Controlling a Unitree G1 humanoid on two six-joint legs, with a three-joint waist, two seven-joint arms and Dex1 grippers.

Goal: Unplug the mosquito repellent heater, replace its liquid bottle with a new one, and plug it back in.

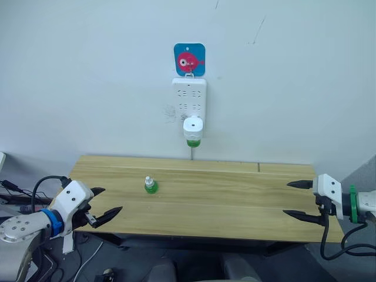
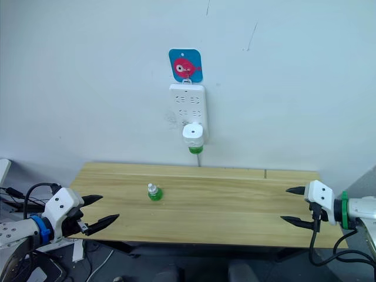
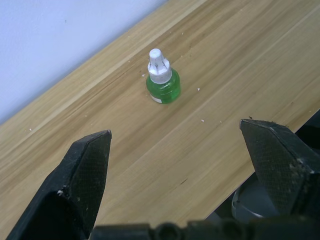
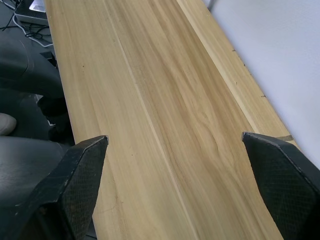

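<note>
The mosquito repellent heater (image 1: 192, 130) is seen plugged into the power strip (image 1: 188, 100) at upper centre. Both the left gripper (image 1: 104, 204) and right gripper (image 1: 299, 200) are spread wide at the lower corners; a green bottle (image 1: 150, 185) stands on the table (image 1: 235, 200).

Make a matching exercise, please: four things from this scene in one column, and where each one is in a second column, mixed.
Things:
1. small white rounded plug-in heater
2. loose green liquid bottle with white cap
3. left gripper
4. right gripper

Places:
A. open, at the wooden table's right end
B. plugged into the white power strip on the wall
C. open, at the table's left front corner
D. standing upright on the table, left of centre

Pairs: 1-B, 2-D, 3-C, 4-A
</note>
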